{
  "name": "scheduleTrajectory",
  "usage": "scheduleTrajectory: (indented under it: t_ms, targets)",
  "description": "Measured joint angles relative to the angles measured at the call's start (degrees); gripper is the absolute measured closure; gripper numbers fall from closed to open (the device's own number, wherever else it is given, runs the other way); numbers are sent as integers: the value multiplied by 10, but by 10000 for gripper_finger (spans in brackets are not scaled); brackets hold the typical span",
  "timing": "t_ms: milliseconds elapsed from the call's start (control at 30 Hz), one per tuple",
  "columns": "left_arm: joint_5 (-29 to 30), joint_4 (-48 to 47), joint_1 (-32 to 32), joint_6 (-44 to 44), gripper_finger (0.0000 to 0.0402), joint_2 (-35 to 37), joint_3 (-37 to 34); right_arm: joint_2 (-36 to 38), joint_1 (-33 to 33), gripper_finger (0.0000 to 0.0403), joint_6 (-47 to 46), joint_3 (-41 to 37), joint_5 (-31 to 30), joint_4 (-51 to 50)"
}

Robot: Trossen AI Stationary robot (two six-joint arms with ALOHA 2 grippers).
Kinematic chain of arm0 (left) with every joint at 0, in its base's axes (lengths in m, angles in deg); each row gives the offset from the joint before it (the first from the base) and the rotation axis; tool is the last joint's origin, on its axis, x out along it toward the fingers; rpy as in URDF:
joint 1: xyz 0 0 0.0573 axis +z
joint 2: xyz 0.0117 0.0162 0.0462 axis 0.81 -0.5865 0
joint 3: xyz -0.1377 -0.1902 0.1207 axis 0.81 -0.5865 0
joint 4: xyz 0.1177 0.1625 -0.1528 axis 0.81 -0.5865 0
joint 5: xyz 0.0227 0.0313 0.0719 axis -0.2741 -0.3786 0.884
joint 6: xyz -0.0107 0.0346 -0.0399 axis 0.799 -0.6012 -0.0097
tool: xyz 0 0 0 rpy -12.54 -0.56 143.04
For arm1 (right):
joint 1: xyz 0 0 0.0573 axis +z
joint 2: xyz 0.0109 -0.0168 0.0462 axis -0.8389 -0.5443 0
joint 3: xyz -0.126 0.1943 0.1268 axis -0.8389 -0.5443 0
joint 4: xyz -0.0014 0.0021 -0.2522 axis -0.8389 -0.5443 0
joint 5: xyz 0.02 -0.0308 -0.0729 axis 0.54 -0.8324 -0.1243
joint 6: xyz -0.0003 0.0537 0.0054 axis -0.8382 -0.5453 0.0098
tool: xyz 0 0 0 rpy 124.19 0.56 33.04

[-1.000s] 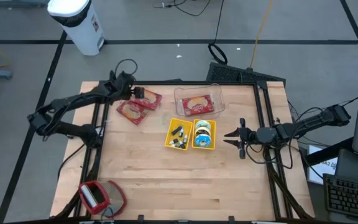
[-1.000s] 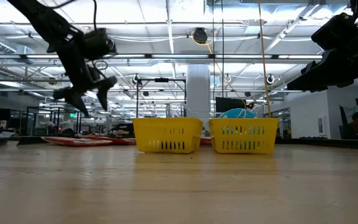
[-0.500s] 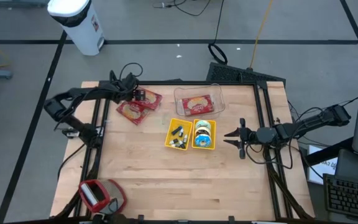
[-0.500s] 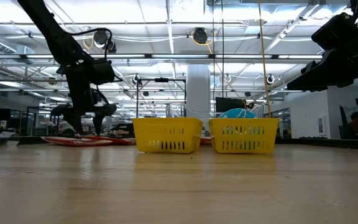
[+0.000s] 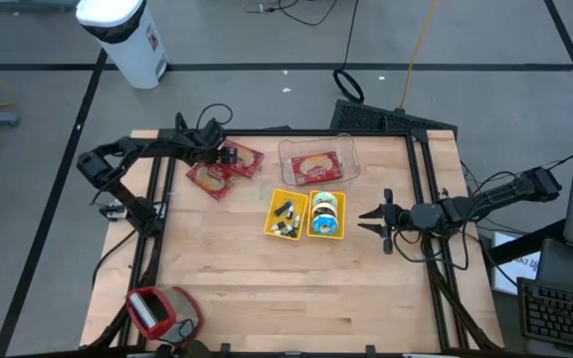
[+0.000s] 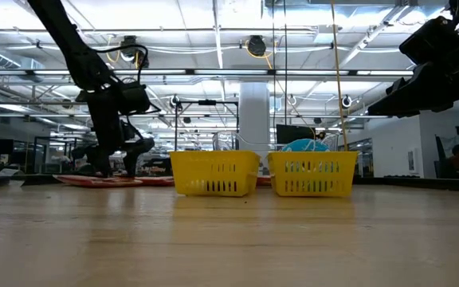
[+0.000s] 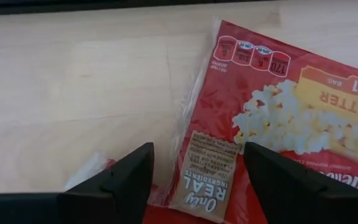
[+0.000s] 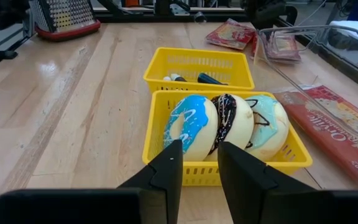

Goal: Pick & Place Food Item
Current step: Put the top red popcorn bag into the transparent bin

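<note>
Two red popcorn packets (image 5: pixel 237 159) (image 5: pixel 210 177) lie flat and overlapping at the table's far left. My left gripper (image 5: pixel 224 156) is down over them and open. In the left wrist view its fingers (image 7: pixel 129 177) stand on either side of the upper packet's (image 7: pixel 278 106) sealed end (image 7: pixel 194 155). A clear tub (image 5: pixel 346 149) at the far middle holds another packet (image 5: pixel 316 167). My right gripper (image 5: pixel 364 221) hovers open at the right, pointing at the yellow basket of doughnuts (image 8: pixel 229 127). My left gripper comes at the packet's sealed end (image 7: pixel 194 155) slanting from above, with one finger on each side of it. In the low view its fingertips (image 6: pixel 102 170) are down at the level of the packets. Whether they touch the packet, I cannot tell.
Two yellow baskets stand side by side at mid-table, one with small dark items (image 5: pixel 286 214) and one with doughnuts (image 5: pixel 326 214). A red-framed grater (image 5: pixel 157 313) lies at the near left corner. Bare wood (image 5: pixel 296 288) stretches across the near half.
My left gripper has come down from well above the table onto the popcorn packets and has tipped more steeply downward. The right one of the two overlapping packets has moved a little to the right. My right arm has kept still.
</note>
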State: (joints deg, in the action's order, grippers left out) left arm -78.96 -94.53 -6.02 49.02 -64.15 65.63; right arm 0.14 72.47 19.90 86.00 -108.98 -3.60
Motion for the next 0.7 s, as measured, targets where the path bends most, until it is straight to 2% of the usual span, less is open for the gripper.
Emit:
scheduleTrajectory:
  t_ms: [100, 200, 567, 700]
  targets:
    - [-20, 0, 8, -1, 168, 0, 0, 0, 0, 312, -1, 0, 0, 0]
    - [-27, 0, 10, 0, 203, 0, 0, 0, 0, 312, -1, 0, 1, 0]
    - [-23, 6, 10, -2, 386, 0, -1, 0, 0, 312, -1, 0, 1, 0]
    - [-23, 20, 10, 1, 394, 5, -2, 0, 0, 312, -1, 0, 1, 0]
